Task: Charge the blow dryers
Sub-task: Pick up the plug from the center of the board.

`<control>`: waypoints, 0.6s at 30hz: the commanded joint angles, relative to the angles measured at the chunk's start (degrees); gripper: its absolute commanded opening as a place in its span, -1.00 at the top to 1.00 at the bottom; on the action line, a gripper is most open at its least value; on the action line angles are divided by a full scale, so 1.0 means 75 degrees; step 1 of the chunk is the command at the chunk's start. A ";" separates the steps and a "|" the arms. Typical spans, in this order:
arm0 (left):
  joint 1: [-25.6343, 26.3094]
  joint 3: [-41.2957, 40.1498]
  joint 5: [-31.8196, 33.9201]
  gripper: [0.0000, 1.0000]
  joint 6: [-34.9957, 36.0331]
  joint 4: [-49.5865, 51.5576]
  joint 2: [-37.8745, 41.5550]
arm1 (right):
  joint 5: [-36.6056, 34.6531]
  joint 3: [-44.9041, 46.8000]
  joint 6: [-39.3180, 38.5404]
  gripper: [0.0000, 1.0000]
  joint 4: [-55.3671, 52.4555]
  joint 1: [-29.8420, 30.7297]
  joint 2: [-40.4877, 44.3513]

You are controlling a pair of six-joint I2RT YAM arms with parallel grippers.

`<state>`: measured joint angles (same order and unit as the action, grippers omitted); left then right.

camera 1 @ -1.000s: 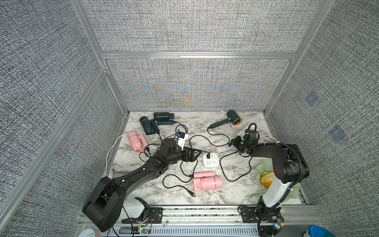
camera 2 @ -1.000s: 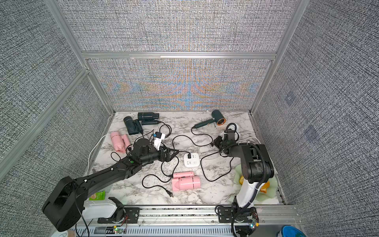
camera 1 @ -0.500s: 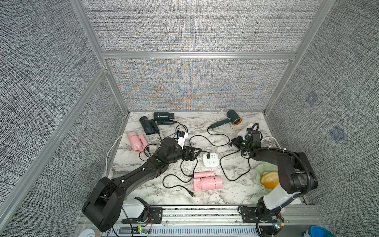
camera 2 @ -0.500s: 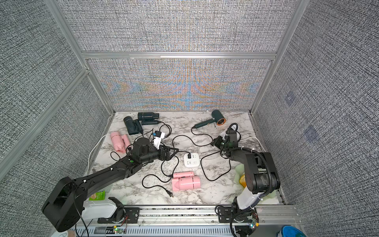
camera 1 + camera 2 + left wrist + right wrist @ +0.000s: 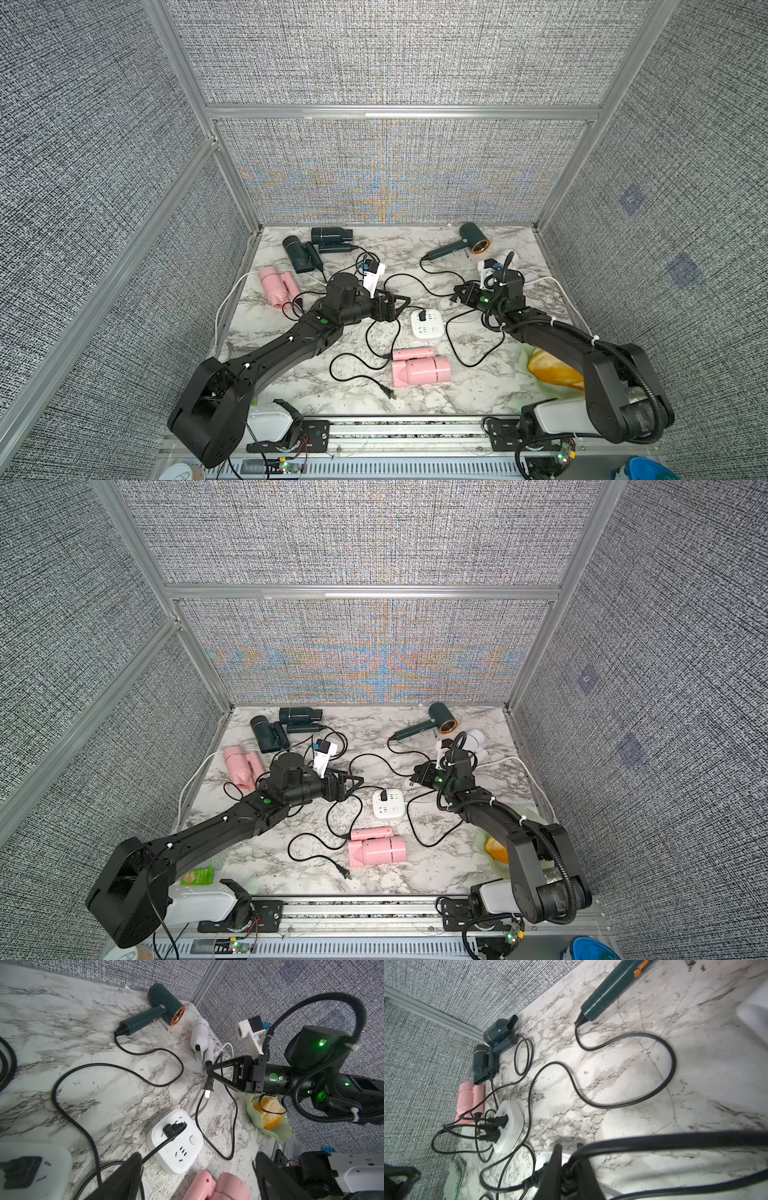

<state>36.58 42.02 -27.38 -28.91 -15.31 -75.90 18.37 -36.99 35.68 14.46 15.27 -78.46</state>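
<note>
Right claw [image 5: 209,1073]: pressed together on a black plug [image 5: 209,1085], prongs pointing down towards the bench [image 5: 478,386]. I can't trace which dryer its cord belongs to.

Left claw [image 5: 405,300]: spread, empty, just beside the white socket block [image 5: 426,327], which has one plug in and free slots showing.

Dryers:
- Far left corner: a dark one [image 5: 330,235] and another [image 5: 297,255].
- Left edge: a pink one [image 5: 274,284].
- Near the front edge: a second pink one [image 5: 419,368].
- Far right corner: the copper-ringed one [image 5: 471,243] and the white one [image 5: 473,739].

Handling, judged:
- The plug is small, hard and light. Grip it on the body behind the prongs.
- The cord [image 5: 232,1118] is limp and will drag and twist the plug, so expect the prongs to swing off line.
- The dryer shells look smooth and likely to roll, so leave them lying.

Room:
- You have bare marble between the right claw and the block.
- Mind the cord loops around the block.
- Mind the green dish [image 5: 276,1132] at the right edge.
- Walls stand close on three sides.
</note>
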 commanded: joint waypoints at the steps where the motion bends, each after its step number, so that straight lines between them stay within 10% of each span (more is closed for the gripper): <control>1: 0.0125 0.0261 -0.0334 -0.63 0.0212 -0.0106 -0.0235 | -0.0026 0.0044 -0.0068 0.80 -0.0156 0.0233 0.0205; 18: 0.0736 0.1379 -0.1072 -0.48 0.0090 -0.0522 -0.1835 | 0.1161 0.0101 -0.0435 0.81 -0.0093 0.0671 0.1061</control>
<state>42.02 51.96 -32.99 -27.35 -16.12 -89.01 24.10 -36.29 33.08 12.71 20.21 -71.00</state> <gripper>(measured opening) 0.741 0.128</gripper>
